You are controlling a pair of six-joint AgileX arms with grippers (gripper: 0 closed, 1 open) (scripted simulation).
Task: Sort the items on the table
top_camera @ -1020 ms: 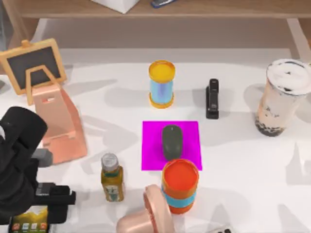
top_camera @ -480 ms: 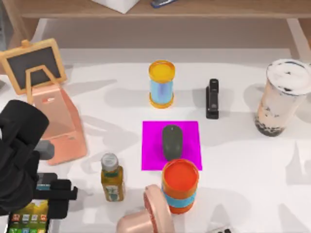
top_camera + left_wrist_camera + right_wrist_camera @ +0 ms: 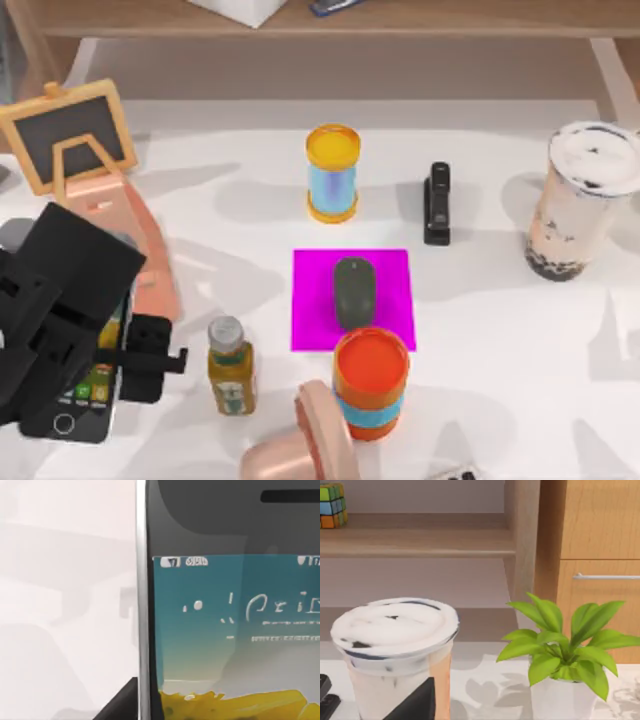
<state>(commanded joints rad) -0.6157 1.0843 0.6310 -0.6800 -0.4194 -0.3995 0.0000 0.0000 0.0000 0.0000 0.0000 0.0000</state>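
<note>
- Left hand (image 3: pixel 105 375) at the worktop's left side, near edge, clamped on the smartphone (image 3: pixel 90 385); phone is lifted off the surface, screen up, tilted, just beside the pink phone stand (image 3: pixel 140 255).
- Left wrist view: phone screen (image 3: pixel 235 630) close up, teal and yellow, held right in front of the camera.
- Judgement: phone pickup done, placing it is left; the stand looks like the likely spot, but can't be sure.
- Computer mouse (image 3: pixel 353 291) lies on the magenta mat (image 3: pixel 310 300), centre of worktop; looks already sorted.
- Milk tea cup (image 3: pixel 580 205) upright at far right, untouched, white lid on; seen close in the right wrist view (image 3: pixel 395 655).
- Right arm sits by the cup; can't tell its hand's state.
- Worktop (image 3: pixel 500 400) white, smooth, cluttered: yellow-lidded can (image 3: pixel 332 172), black stapler (image 3: pixel 437 203), orange-lidded can (image 3: pixel 371 385), small bottle (image 3: pixel 230 365), small chalkboard easel (image 3: pixel 68 135), a pink object (image 3: pixel 305 445) at the near edge.
- Room: wooden shelf (image 3: pixel 320 20) behind the worktop, potted plant (image 3: pixel 565 655), wood cabinet (image 3: pixel 600 555), colour cube (image 3: pixel 330 505) on the shelf.
</note>
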